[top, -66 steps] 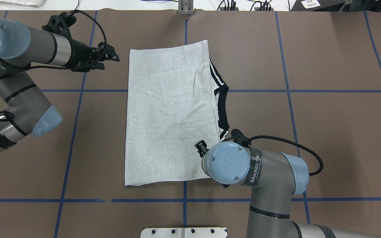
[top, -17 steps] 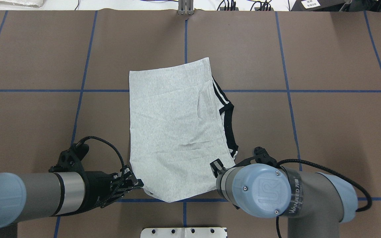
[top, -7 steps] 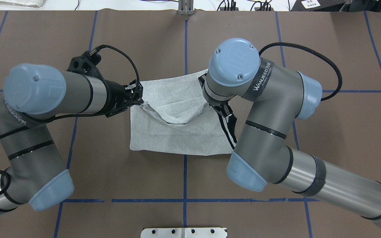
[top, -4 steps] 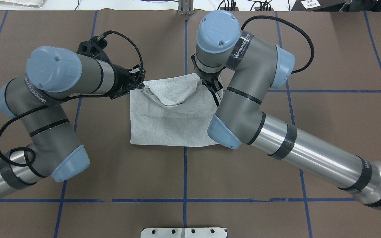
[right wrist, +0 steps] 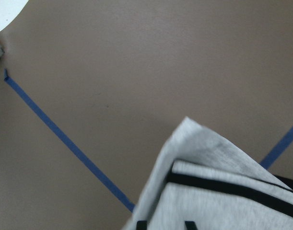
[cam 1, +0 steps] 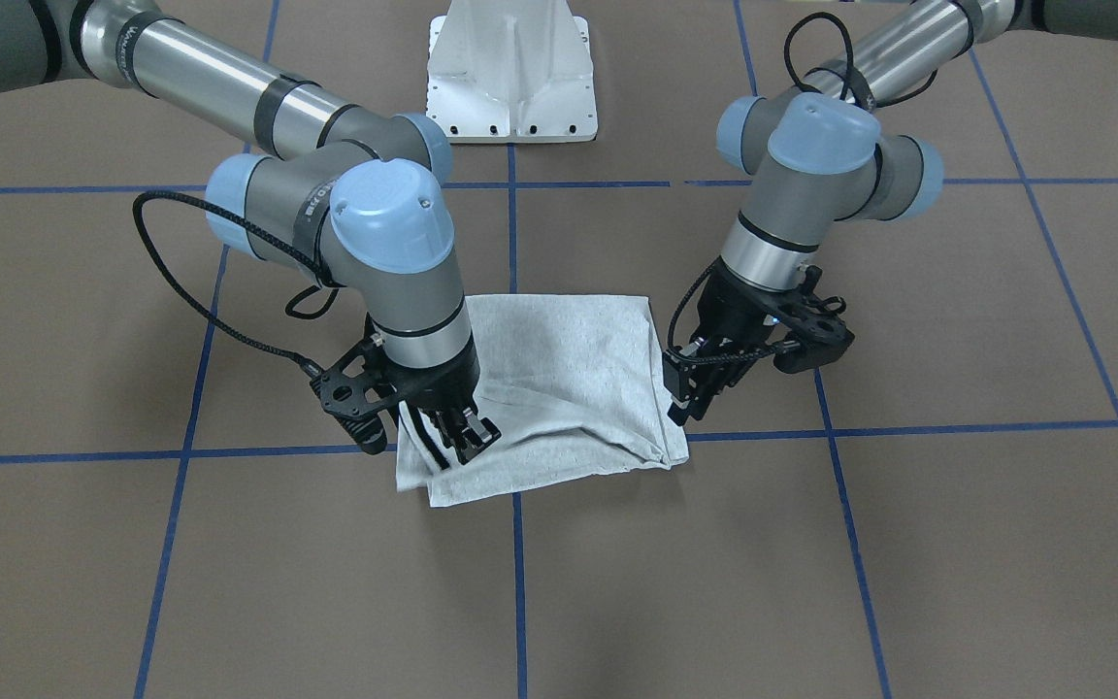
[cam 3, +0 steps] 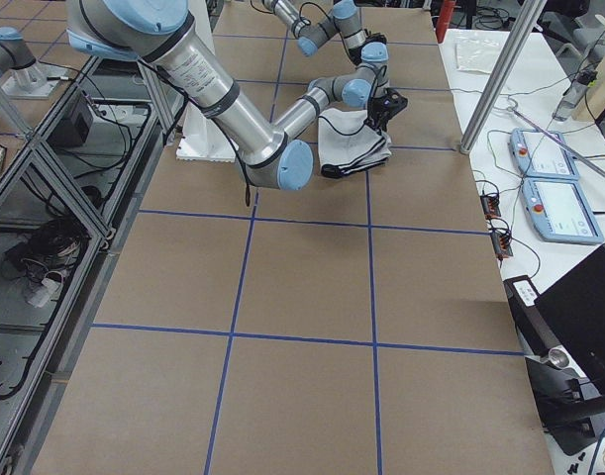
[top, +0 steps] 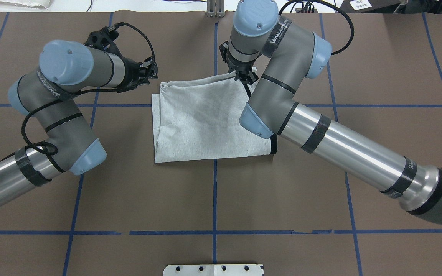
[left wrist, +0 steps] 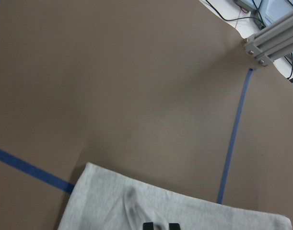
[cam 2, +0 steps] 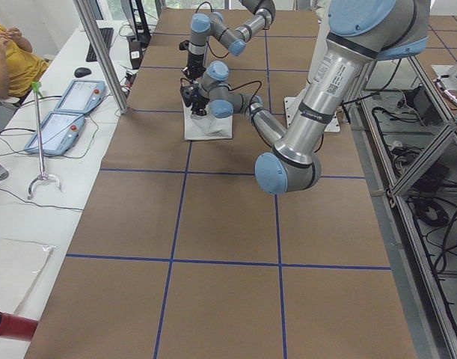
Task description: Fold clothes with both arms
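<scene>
The silver-tubed left arm (top: 67, 65) with light-blue joint caps reaches in over the brown paper-covered counter (top: 148, 191), which is marked with a blue tape grid. The left gripper (top: 152, 71) is positioned just beside the far left corner of the light heather-grey T-shirt (top: 202, 119) and is clear of the cloth. In the left wrist view its fingers (left wrist: 147, 225) stand a narrow gap apart and hold nothing. The T-shirt lies folded into a rough rectangle at the middle of the counter, across a blue tape line, with black trim (top: 273, 145) showing at its right edge. The right gripper (top: 244, 76) is positioned over the far right corner of the T-shirt. Its fingers (right wrist: 141, 224) are only slightly open, just letting go of the cloth. The right arm (top: 343, 145) crosses above the T-shirt's right edge.
</scene>
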Robot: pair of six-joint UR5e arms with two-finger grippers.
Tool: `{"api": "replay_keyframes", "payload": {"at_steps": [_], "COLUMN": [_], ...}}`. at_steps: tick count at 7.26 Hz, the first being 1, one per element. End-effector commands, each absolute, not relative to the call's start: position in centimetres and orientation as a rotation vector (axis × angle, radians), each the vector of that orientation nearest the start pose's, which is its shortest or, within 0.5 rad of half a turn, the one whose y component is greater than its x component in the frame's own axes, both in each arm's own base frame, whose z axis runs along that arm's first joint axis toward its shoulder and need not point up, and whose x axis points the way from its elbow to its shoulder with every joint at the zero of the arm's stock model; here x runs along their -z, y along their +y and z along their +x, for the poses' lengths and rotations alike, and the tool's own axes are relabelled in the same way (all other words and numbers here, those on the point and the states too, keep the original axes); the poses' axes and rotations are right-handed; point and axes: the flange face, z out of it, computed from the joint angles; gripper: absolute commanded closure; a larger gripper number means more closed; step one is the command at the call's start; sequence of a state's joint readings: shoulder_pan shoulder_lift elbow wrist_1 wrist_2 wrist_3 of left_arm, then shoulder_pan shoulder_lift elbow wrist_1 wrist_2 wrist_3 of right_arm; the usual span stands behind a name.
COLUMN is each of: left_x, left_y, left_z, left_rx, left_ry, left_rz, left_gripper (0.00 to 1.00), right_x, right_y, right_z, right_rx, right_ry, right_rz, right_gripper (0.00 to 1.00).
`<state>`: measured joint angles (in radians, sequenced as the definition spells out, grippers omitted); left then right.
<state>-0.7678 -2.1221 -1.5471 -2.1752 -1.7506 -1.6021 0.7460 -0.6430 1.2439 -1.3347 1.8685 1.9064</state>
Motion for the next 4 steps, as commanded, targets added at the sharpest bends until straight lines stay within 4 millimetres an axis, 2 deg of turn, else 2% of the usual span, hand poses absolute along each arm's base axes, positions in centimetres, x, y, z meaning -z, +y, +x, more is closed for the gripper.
{"api": "replay_keyframes", "payload": {"at_steps": [1, 2, 3, 4], "left_x": [-28.5, -28.5, -28.6, -29.3], "left_y": [-58.5, -58.5, -58.6, -59.2], "left_z": [39.5, 39.5, 39.1, 37.2], "left_rx": [0.588, 0.586, 0.532, 0.396], "left_ry": [1.108, 1.112, 1.108, 1.085], "left_rz": [0.313, 0.316, 0.324, 0.361], "left_gripper": [0.35, 0.35, 0.35, 0.35], "right_x": [-20.9, -22.8, -25.9, -29.9], "right_y": [-67.4, -68.5, -68.9, -68.7], "right_z": [-46.9, -44.9, -43.5, -40.6], "right_rx": [-0.785, -0.736, -0.698, -0.6], "right_ry": [-0.882, -0.865, -0.833, -0.812], "right_rz": [-0.026, -0.012, -0.005, 0.004], "right_gripper": [0.0, 0.0, 0.0, 0.0]}}
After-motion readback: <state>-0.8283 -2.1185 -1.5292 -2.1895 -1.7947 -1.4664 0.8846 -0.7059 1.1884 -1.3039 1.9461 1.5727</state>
